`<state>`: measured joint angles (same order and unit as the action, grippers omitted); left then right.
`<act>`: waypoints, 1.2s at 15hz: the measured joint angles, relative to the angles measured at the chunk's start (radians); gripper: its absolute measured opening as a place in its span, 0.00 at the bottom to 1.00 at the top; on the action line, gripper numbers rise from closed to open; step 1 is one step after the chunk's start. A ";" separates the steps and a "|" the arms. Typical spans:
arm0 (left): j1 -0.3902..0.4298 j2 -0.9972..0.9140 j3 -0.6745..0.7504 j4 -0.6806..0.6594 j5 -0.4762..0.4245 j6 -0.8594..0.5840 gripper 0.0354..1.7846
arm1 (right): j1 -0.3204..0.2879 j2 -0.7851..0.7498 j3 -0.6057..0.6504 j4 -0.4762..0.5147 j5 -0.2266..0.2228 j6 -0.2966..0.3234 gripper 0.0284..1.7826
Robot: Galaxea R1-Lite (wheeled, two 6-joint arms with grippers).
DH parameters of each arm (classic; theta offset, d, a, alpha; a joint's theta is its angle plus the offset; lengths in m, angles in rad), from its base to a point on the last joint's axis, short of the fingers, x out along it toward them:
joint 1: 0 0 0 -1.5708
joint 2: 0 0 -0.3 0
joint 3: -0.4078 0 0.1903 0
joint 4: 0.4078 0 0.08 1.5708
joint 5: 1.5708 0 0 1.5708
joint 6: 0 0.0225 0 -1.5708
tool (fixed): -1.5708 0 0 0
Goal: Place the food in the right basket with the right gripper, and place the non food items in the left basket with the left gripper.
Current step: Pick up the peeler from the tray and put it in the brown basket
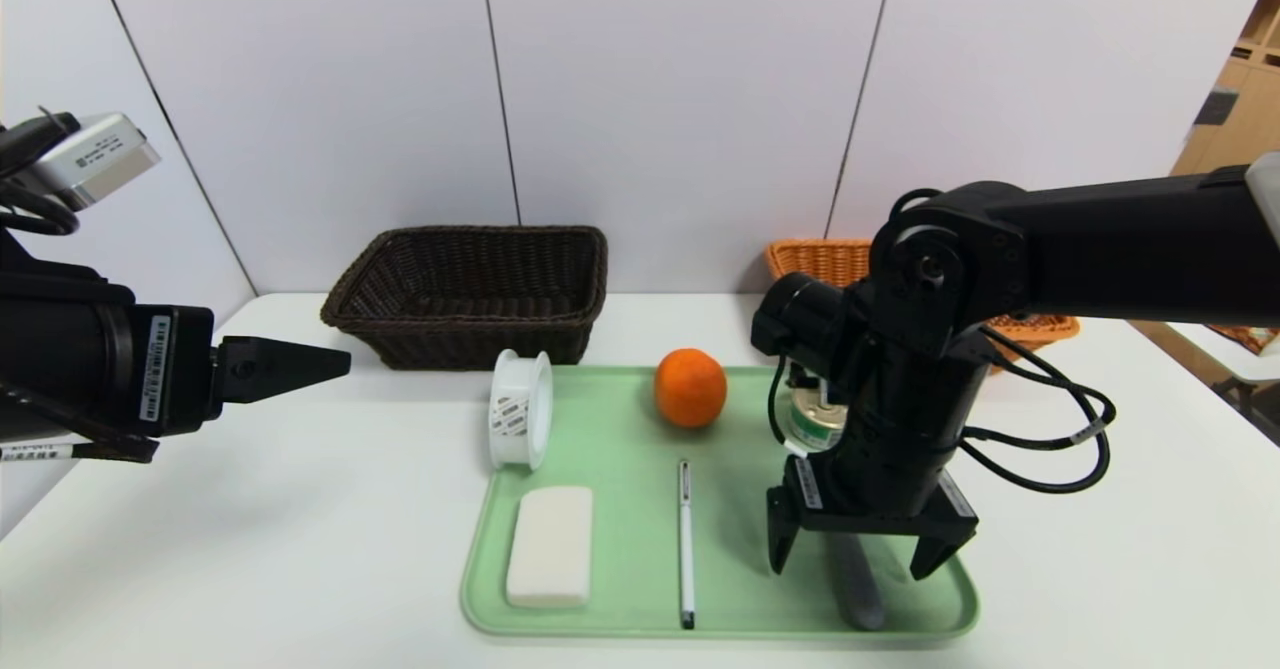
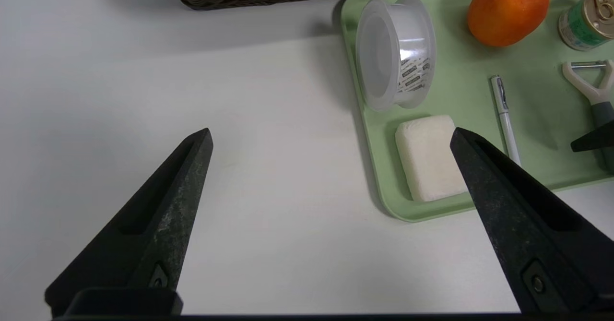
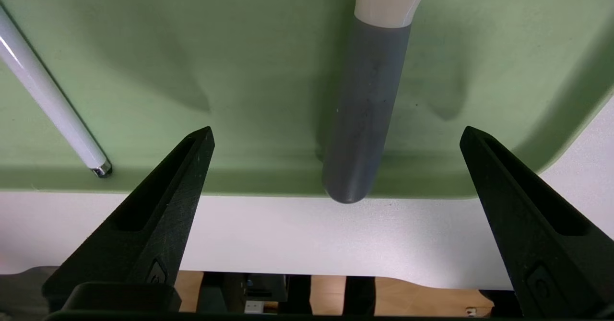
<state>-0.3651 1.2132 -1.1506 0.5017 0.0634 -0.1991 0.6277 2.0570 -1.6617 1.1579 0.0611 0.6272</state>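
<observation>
A green tray (image 1: 620, 449) holds an orange (image 1: 690, 386), a green can (image 1: 812, 424), a clear tape roll (image 1: 522, 409), a white block (image 1: 550, 546), a white pen (image 1: 685, 539) and a peeler (image 1: 860, 589) with a grey handle. My right gripper (image 1: 850, 567) is open, pointing down just above the peeler's handle (image 3: 364, 119), one finger on each side, at the tray's front right. My left gripper (image 1: 335, 359) is open and empty above the table, left of the tray. The dark brown basket (image 1: 470, 294) stands at the back left, the orange basket (image 1: 820, 254) at the back right.
The right arm hides most of the orange basket and part of the can. The tray's near rim (image 3: 192, 182) lies close to the table's front edge (image 3: 288, 268). White wall panels stand behind the baskets.
</observation>
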 joint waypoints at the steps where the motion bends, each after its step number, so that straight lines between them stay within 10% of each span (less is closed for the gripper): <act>1: 0.000 0.001 0.000 0.000 0.000 0.000 0.98 | 0.001 0.005 0.000 0.000 0.000 0.000 0.99; 9: 0.000 0.009 0.001 0.000 -0.004 0.000 0.98 | 0.001 0.030 0.000 0.000 -0.004 0.000 0.99; 16: 0.001 0.010 0.001 0.000 -0.018 -0.001 0.98 | 0.001 0.037 0.009 0.002 0.005 0.001 0.46; 18: 0.001 0.008 0.001 0.000 -0.018 -0.001 0.98 | 0.000 0.035 0.013 -0.001 0.007 0.003 0.15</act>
<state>-0.3636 1.2213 -1.1491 0.5017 0.0455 -0.2004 0.6281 2.0921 -1.6487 1.1570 0.0681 0.6302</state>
